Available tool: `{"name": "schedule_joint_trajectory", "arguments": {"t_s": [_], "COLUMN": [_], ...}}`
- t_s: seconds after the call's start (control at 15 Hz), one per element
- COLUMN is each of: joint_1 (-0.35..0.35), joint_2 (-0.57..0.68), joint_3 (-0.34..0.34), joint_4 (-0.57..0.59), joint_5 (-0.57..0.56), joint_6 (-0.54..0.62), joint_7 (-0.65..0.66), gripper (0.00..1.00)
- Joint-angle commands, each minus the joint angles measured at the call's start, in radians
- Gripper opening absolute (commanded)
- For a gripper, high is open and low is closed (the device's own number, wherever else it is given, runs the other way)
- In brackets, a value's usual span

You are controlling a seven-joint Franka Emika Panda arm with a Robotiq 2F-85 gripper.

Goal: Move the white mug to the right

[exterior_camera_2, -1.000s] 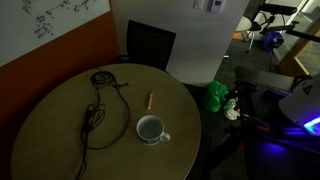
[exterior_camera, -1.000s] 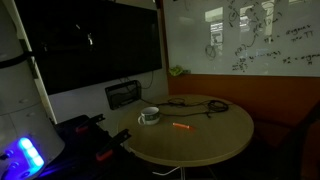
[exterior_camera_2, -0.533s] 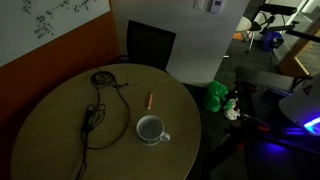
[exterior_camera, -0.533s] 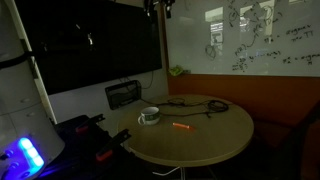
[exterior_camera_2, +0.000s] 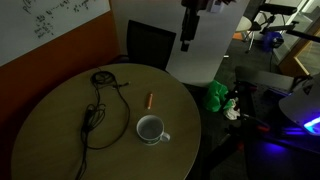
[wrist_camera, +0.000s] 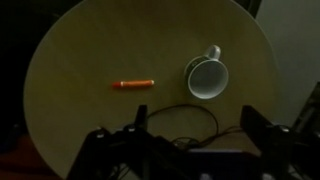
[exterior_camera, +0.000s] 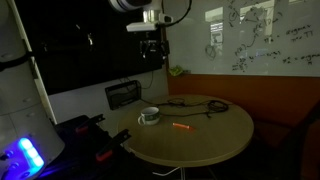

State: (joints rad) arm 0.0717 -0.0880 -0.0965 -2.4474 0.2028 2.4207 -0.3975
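The white mug [exterior_camera: 149, 115] [exterior_camera_2: 151, 130] [wrist_camera: 206, 78] is a short wide cup with a white inside. It stands upright on the round wooden table [exterior_camera: 215, 135] [exterior_camera_2: 50, 120] [wrist_camera: 80, 50] near one edge. My gripper [exterior_camera: 152, 47] [exterior_camera_2: 187, 38] hangs high above the table, well clear of the mug. In the wrist view its two dark fingers [wrist_camera: 195, 130] stand wide apart with nothing between them, and the mug lies ahead of them.
A thin orange marker [exterior_camera: 182, 127] [exterior_camera_2: 150, 100] [wrist_camera: 132, 84] lies near the mug. A black cable [exterior_camera: 200, 104] [exterior_camera_2: 97, 105] [wrist_camera: 190, 118] is looped on the table. A black chair [exterior_camera_2: 150, 42] stands by the table. A whiteboard [exterior_camera: 260, 40] covers the wall.
The arm has come down into both exterior views from above. The mug, the marker and the cable have not moved.
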Motion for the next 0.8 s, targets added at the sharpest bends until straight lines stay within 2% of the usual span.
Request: {"name": "schedule_joint_trajectory", "arguments": {"t_s": [0.0, 0.07, 0.47, 0.53, 0.6, 0.73], "joint_1": [-0.010, -0.021, -0.029, -0.030, -0.024, -0.018], "joint_2": [0.039, 0.042, 0.050, 0.071, 0.105, 0.187], "joint_3": [0.034, 0.042, 0.049, 0.049, 0.054, 0.076], "joint_4": [0.004, 0.002, 0.003, 0.015, 0.028, 0.048], "joint_5": [0.059, 0.026, 0.027, 0.021, 0.039, 0.023], "joint_6": [0.031, 0.023, 0.024, 0.023, 0.018, 0.031], "joint_7": [-0.102, -0.049, -0.052, -0.045, -0.093, -0.066], "gripper": [1.00, 1.00, 1.00, 1.00, 1.00, 1.00]}}
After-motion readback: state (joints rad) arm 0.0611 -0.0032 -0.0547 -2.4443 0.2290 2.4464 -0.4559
